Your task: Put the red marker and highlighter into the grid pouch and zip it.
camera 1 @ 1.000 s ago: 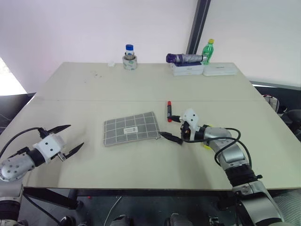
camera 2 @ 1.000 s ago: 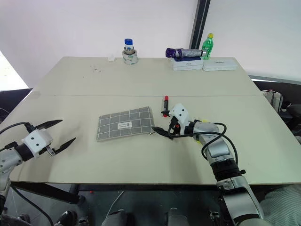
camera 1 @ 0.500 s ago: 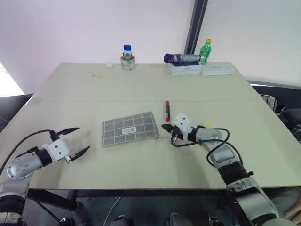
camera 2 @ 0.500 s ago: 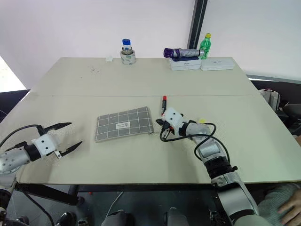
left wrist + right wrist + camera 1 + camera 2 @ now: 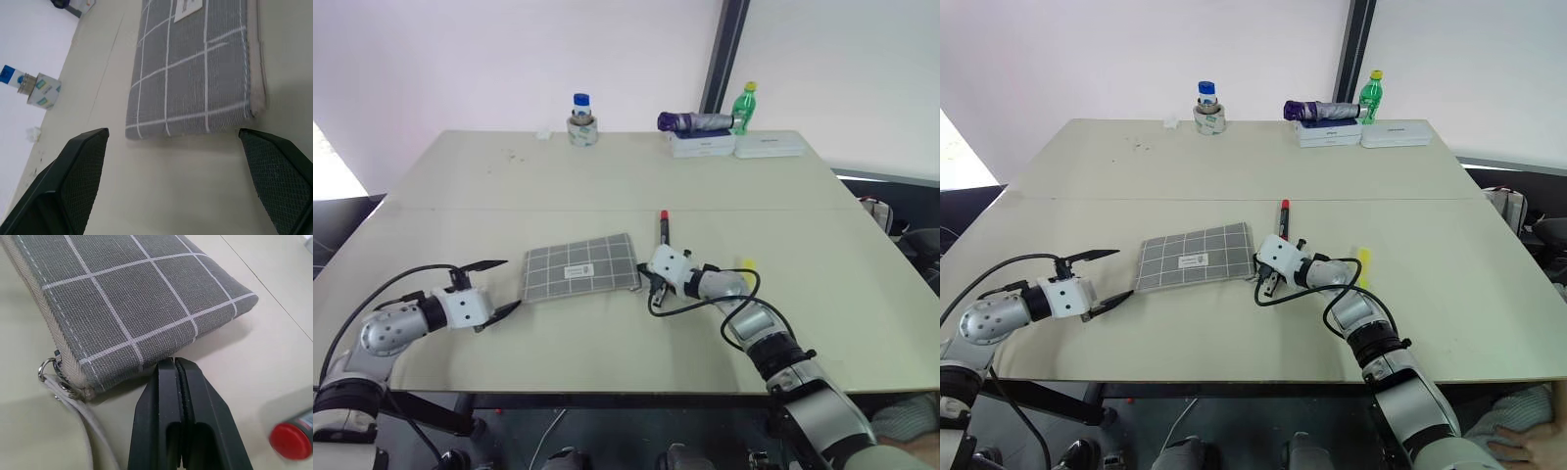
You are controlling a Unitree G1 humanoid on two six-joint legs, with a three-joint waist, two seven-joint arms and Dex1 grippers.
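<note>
Right wrist view: my right gripper (image 5: 177, 363) is now pressing shut on nothing beside the grid pouch (image 5: 127, 303) corner — missing the cord pull (image 5: 90, 428); left gripper (image 5: 171, 147) is staying wide open.

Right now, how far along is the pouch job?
Nothing is packed yet. The red marker and highlighter lie on the table, and the pouch looks closed. The right gripper is shut empty at its corner; the left gripper is open beside it.
</note>
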